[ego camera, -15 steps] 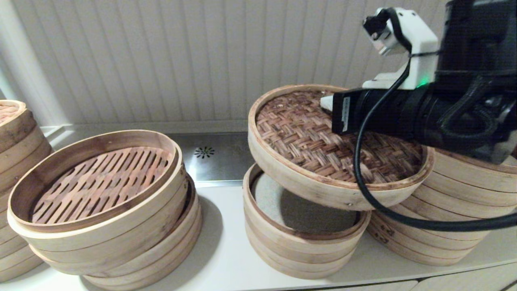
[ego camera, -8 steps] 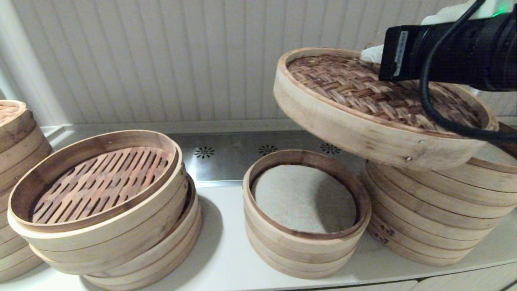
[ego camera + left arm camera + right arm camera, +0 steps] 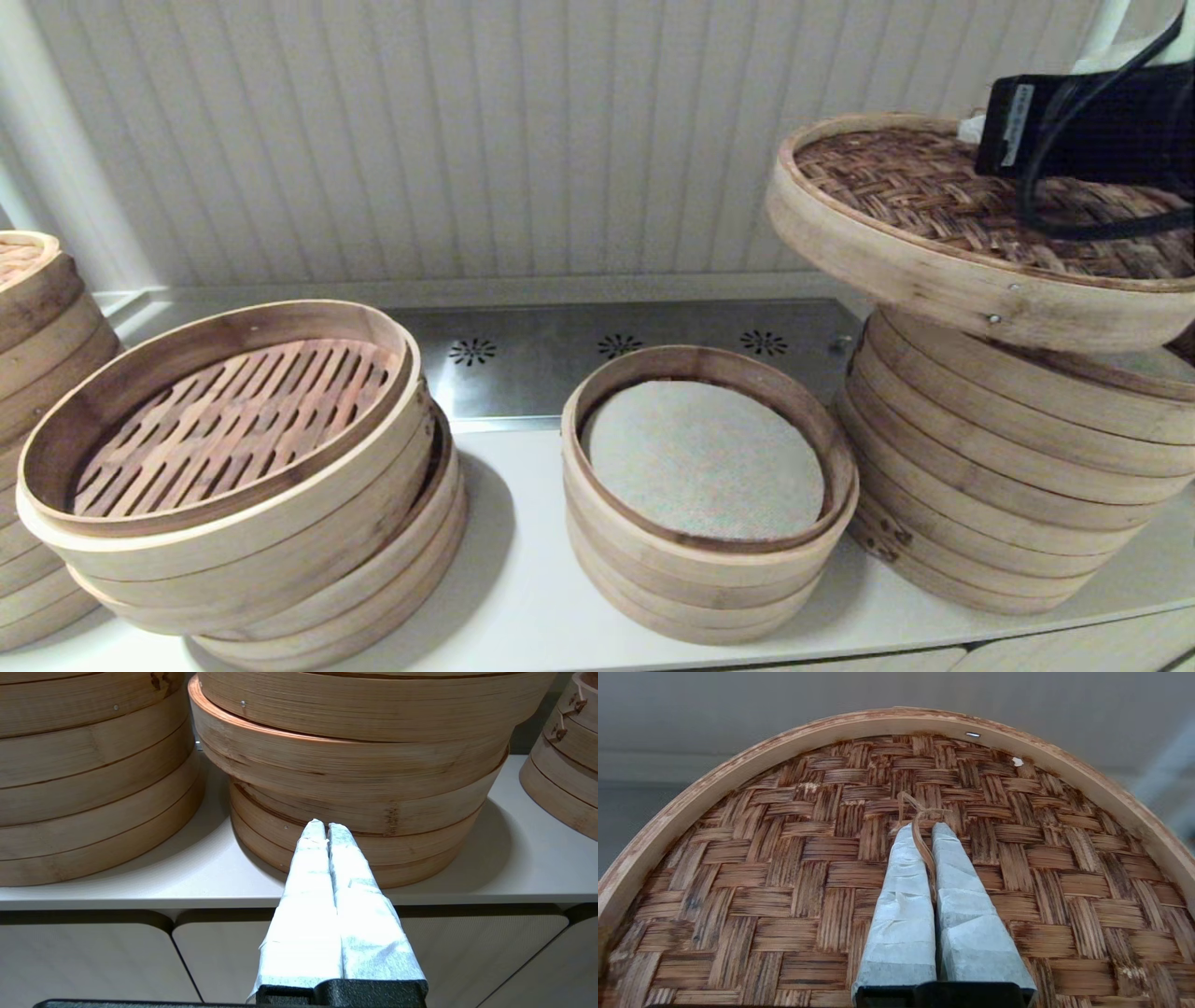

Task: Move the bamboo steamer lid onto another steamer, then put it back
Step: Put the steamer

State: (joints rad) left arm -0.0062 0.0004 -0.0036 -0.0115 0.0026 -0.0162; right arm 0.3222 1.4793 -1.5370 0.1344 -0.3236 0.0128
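The bamboo steamer lid (image 3: 915, 187) hangs tilted at the right, its low edge close over the tallest steamer stack (image 3: 990, 467); I cannot tell whether they touch. My right gripper (image 3: 924, 830) is shut on the thin loop handle (image 3: 920, 816) at the middle of the lid's woven top (image 3: 808, 858). In the head view its black arm (image 3: 1092, 126) and a white fingertip show above the lid. The shorter three-band steamer (image 3: 700, 579) stands uncovered in the middle, with a pale liner (image 3: 705, 457) inside. My left gripper (image 3: 326, 828) is shut and empty, parked low in front of the counter edge.
A wide basket with a slatted floor (image 3: 233, 551) sits on a stack at the left, and another stack (image 3: 37, 308) stands at the far left. A steel strip with vent holes (image 3: 560, 350) runs along the panelled back wall. The white counter (image 3: 523, 579) ends in front.
The right arm has carried the lid up and to the right, from above the middle three-band steamer to above the tall stack. The middle steamer's liner is now fully exposed.
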